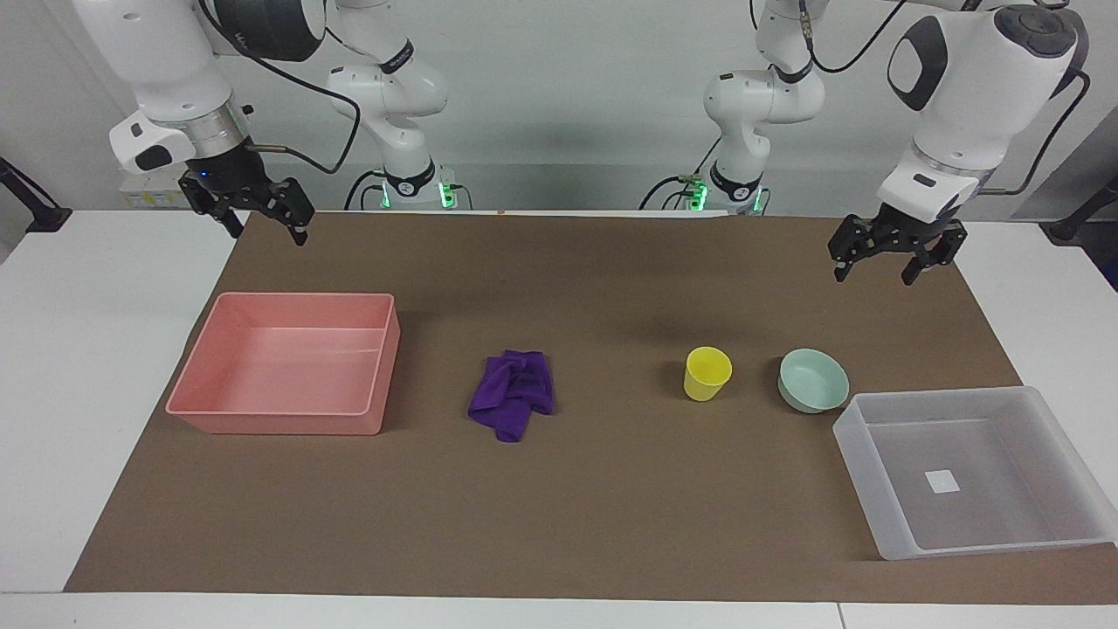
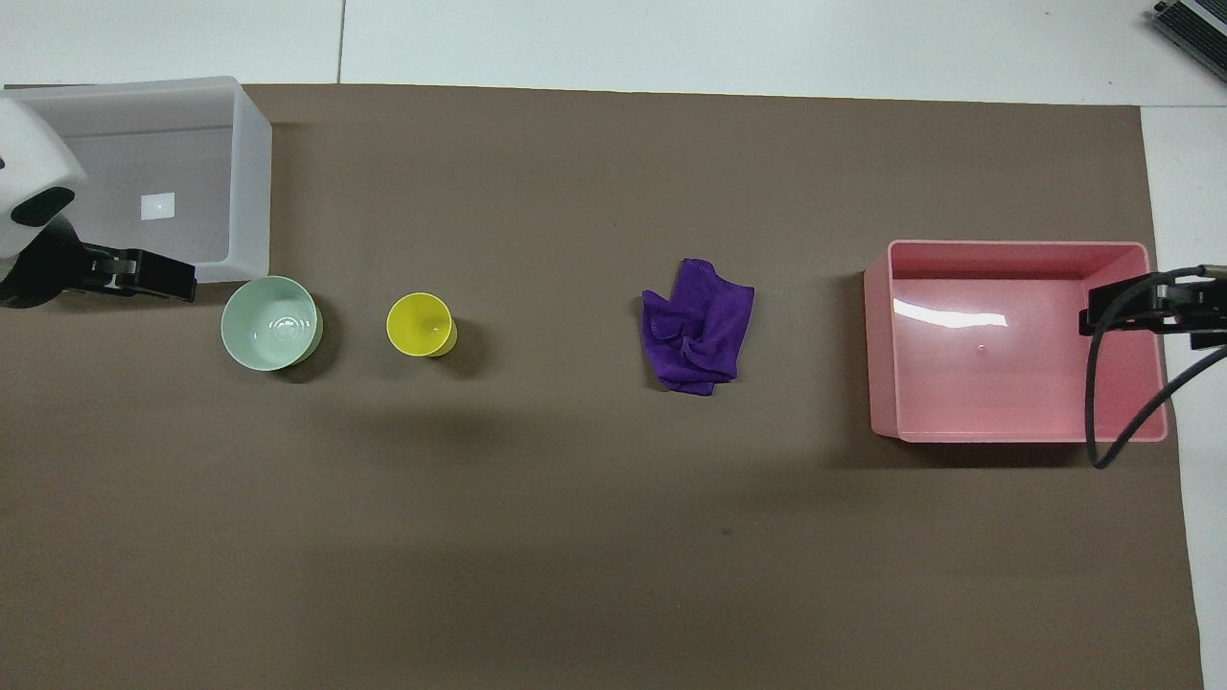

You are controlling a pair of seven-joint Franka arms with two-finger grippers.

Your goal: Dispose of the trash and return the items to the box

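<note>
Waiting spread-fingered above the mat, left gripper [image 1: 886,262] and right gripper [image 1: 262,220] are leaving purple rag [image 1: 513,394], yellow cup [image 1: 707,373], mint bowl [image 1: 813,380] untouched.

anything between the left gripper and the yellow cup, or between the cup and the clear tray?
Yes. The open left gripper hangs above the brown mat with a bowl on the way to the small yellow plastic cup. The pale mint-green bowl sits beside the cup, toward the shallow translucent plastic tray, so carry the cup over it.
</note>
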